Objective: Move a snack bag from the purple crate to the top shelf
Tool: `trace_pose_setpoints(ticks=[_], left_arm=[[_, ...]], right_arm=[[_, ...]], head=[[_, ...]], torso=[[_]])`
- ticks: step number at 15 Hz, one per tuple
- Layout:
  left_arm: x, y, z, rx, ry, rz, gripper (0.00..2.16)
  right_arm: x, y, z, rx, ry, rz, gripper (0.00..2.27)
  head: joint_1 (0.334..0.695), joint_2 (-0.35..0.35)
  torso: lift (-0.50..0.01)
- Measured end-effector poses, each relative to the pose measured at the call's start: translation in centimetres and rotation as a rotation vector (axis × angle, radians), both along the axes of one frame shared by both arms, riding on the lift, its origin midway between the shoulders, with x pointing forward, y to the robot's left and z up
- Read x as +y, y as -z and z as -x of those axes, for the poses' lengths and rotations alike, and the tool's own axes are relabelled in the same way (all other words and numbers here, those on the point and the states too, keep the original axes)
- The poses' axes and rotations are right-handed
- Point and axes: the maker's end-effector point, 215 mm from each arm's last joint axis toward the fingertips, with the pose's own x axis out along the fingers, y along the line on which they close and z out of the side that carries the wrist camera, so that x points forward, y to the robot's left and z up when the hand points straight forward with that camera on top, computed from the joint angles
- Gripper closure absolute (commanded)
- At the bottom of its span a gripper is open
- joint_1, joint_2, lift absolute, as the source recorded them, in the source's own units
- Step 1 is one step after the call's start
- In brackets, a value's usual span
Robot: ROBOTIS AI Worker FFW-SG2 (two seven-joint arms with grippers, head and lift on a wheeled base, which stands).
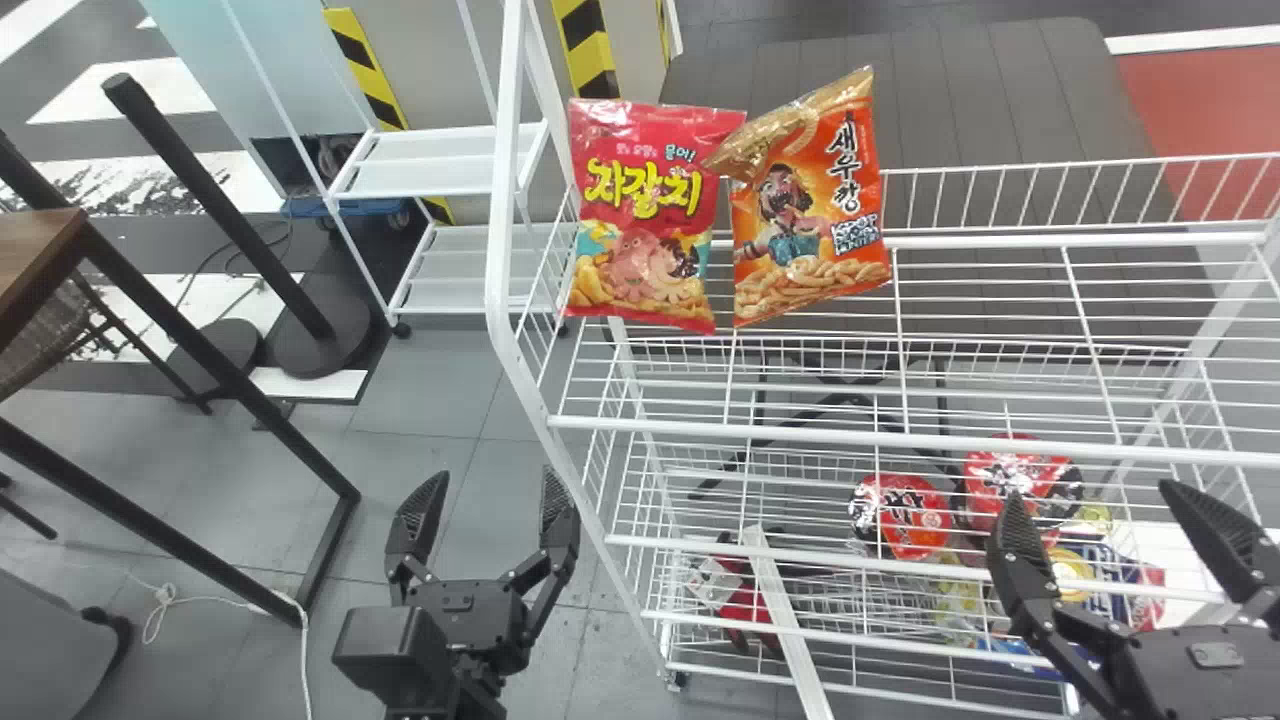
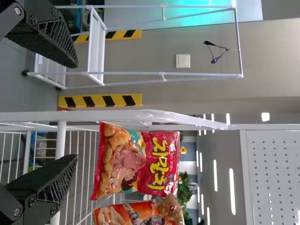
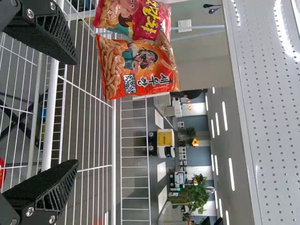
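Two snack bags stand upright side by side on the wire top shelf (image 1: 990, 437), toward its left end: a red-pink bag (image 1: 645, 215) and an orange bag (image 1: 808, 215) that touches its upper right edge. My left gripper (image 1: 485, 500) is open, left of the rack's front left post. My right gripper (image 1: 1110, 510) is open in front of the rack's right part, below the top shelf's front rail. The left wrist view has the red bag (image 2: 136, 161) beyond my open left gripper (image 2: 75, 112); the right wrist view has the orange bag (image 3: 136, 68) beyond my open right gripper (image 3: 75, 112).
Lower wire shelves hold red round packages (image 1: 903, 515) and other goods behind the right gripper. A white rack post (image 1: 520, 370) stands right of the left gripper. Farther left are a black-legged table (image 1: 210, 350) and a small white shelf unit (image 1: 430, 165).
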Motion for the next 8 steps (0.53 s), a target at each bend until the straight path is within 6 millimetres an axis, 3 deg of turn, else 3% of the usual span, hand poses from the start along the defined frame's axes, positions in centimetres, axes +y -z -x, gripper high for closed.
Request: trace_pose_setpoints(ticks=[8], left_arm=[[0.03,0.06,0.07,0.001,-0.004,0.001,0.15]], right_arm=[[0.12,0.28,0.13,0.014,0.002,-0.014,0.05]], head=[[0.695,0.232]], torso=[[-0.04]])
